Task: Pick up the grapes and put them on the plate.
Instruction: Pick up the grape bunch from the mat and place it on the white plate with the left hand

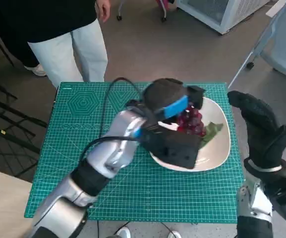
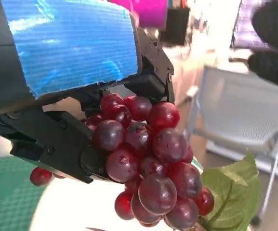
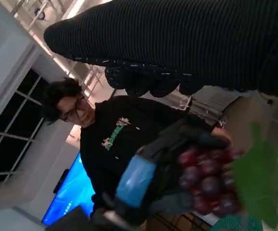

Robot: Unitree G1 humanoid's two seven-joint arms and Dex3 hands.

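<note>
A green cutting mat (image 1: 133, 193) covers the table, with a white plate (image 1: 221, 148) at its right. Over the plate, the left hand (image 1: 170, 106) grips the red grapes (image 1: 191, 121), their leaf (image 1: 212, 130) hanging down. The right hand (image 1: 261, 129) hovers right of the plate, fingers spread, holding nothing.

dark red grapes (image 1: 191, 122), green leaf (image 1: 212, 131); white plate (image 1: 217, 148); green gridded mat (image 1: 83, 124)

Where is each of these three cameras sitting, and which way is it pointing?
Head view: on the robot's head, looking steeply down at the green mat and plate; both forearms show.
Left wrist view: behind the left hand, facing the grapes it holds.
Right wrist view: behind the right hand, facing across toward a person.
Shared: all three show the grapes and leaf.
</note>
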